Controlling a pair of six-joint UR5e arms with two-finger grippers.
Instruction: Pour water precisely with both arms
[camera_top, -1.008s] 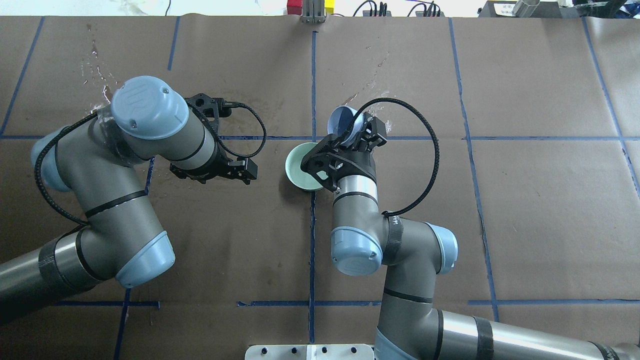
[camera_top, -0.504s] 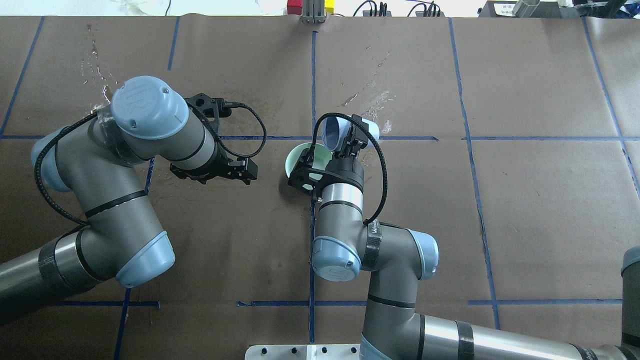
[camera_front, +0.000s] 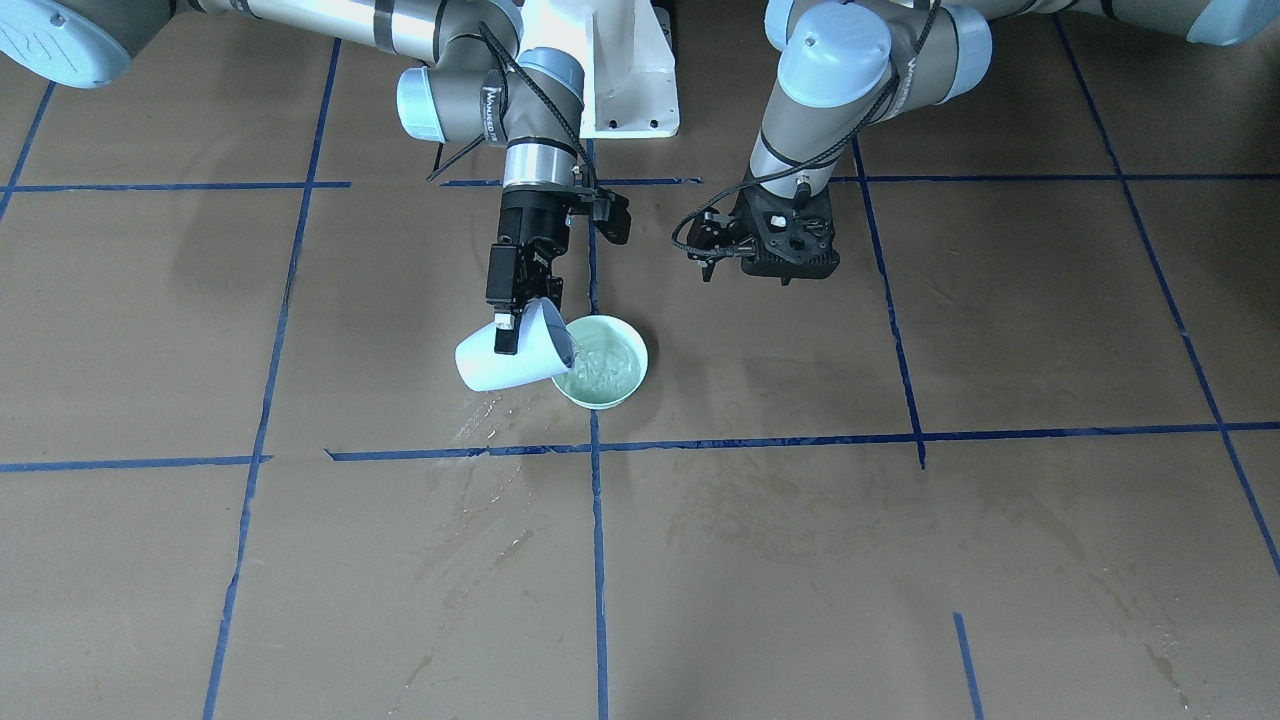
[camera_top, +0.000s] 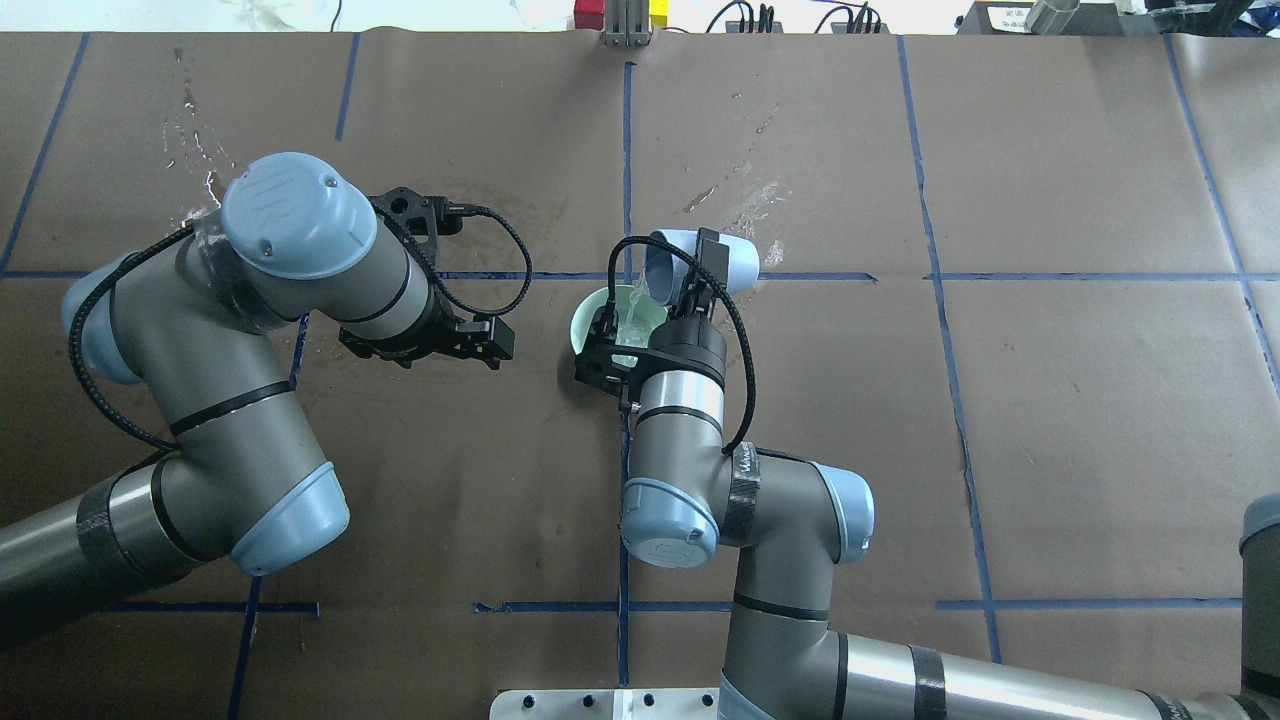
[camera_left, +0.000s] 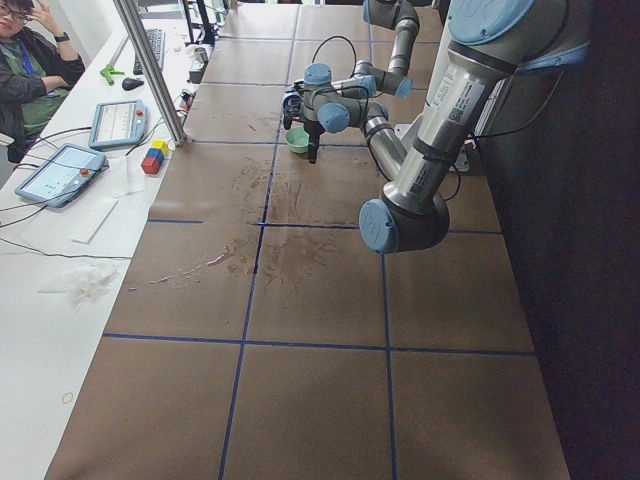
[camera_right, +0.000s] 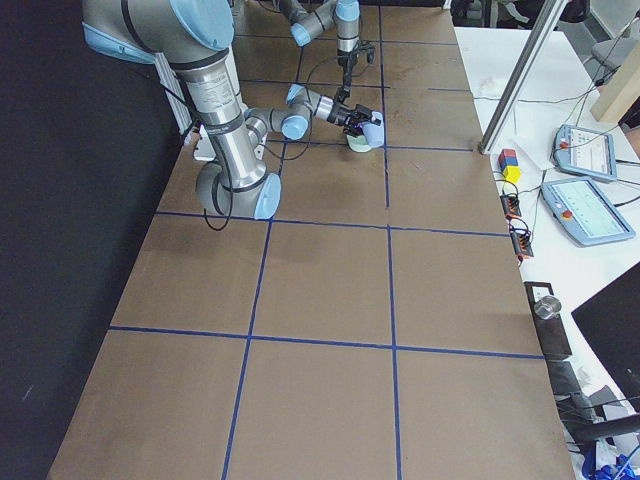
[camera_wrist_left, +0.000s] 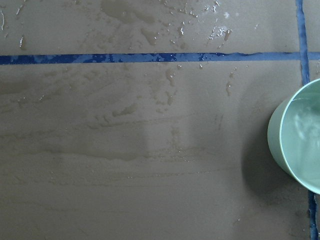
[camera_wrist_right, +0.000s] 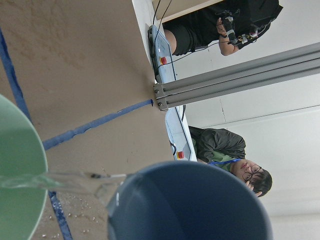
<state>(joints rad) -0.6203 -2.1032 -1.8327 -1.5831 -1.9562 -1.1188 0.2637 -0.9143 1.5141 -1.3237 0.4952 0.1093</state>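
My right gripper (camera_top: 692, 282) is shut on a pale blue cup (camera_top: 735, 262) and holds it tipped on its side over a mint-green bowl (camera_top: 583, 318). Water (camera_top: 628, 300) runs in a thin stream from the cup's lip into the bowl. In the front view the gripper (camera_front: 517, 322) holds the cup (camera_front: 495, 362) beside the bowl (camera_front: 600, 398), with rippling water (camera_front: 600, 368) inside. The right wrist view shows the cup (camera_wrist_right: 190, 205), stream (camera_wrist_right: 60, 181) and bowl (camera_wrist_right: 17, 175). My left gripper (camera_front: 778, 245) hangs above the table beside the bowl; its fingers are open.
Brown paper with blue tape lines covers the table, with wet patches (camera_front: 480, 420) by the bowl and spilled drops (camera_top: 745, 200) beyond it. The left wrist view shows the bowl's rim (camera_wrist_left: 275, 135) and wet paper. A white pedestal (camera_front: 625, 80) stands behind. Operators' tablets (camera_left: 60, 170) lie on the far side.
My right arm has tipped the cup further. Water now streams into the bowl. The left arm has not moved.
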